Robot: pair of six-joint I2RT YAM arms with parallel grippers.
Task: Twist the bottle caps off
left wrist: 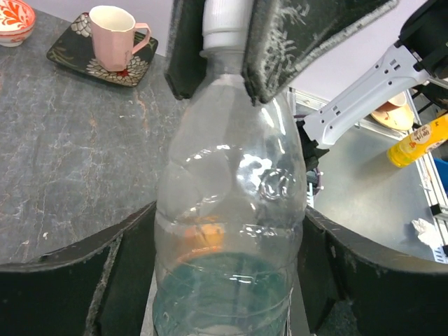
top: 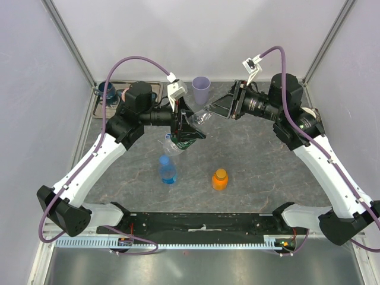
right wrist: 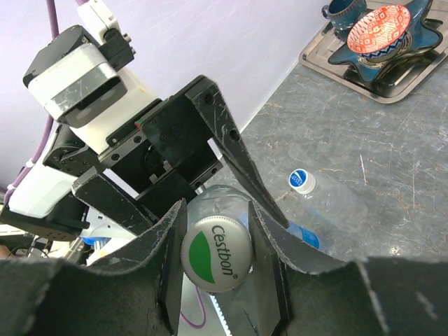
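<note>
Just in front of the lilac cup (top: 200, 89), the green-label bottle (left wrist: 227, 210) is clasped by the left tool (left wrist: 229, 231) and its cap (right wrist: 216, 253) pinched by the right tool (right wrist: 217, 264), so the body should be held rigid while the cap is twisted.

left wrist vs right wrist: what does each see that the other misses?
Left wrist only: a pink cup on a dark saucer, the orange bottle at far right. Right wrist only: the cap's green Cestbon top, a second clear bottle lying on the table. Both: the held clear bottle inside the left tool, right tool clamped on its cap.
</note>
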